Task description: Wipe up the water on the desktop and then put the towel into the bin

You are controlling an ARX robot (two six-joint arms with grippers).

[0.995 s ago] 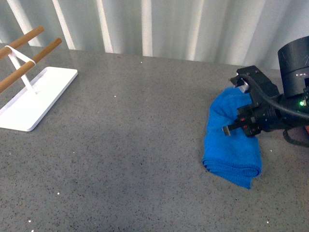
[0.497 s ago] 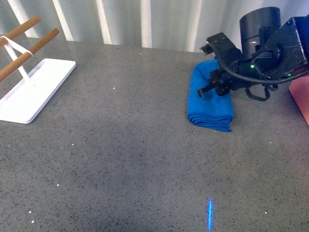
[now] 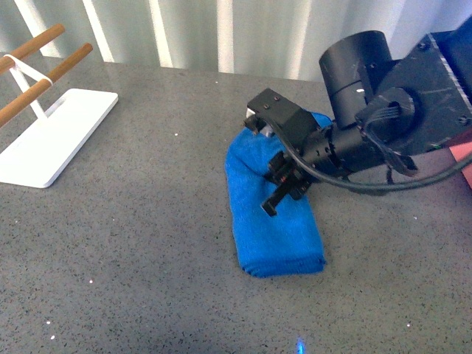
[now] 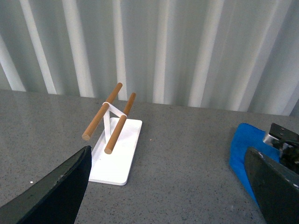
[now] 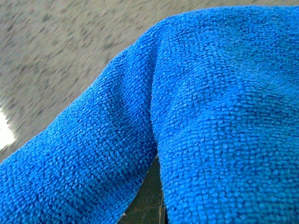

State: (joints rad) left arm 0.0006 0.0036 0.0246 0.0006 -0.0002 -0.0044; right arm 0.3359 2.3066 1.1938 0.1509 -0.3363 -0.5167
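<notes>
- Pinching a raised fold of the towel (image 3: pixel 276 228) with the right tool (image 3: pixel 282 188), jaws nearly together.
- Lying folded on the speckled grey tabletop (image 3: pixel 147 243), right of centre, near end clear of the arm.
- Filling the right wrist view with blue pile, bunched into a ridge.
- Holding the left tool (image 4: pixel 167 150) wide open and empty above the tabletop, facing the white rack (image 4: pixel 117 154) with its two wooden bars.
- Showing only a pink sliver of the bin (image 3: pixel 467 161) at the far right edge, apart from the towel.
</notes>
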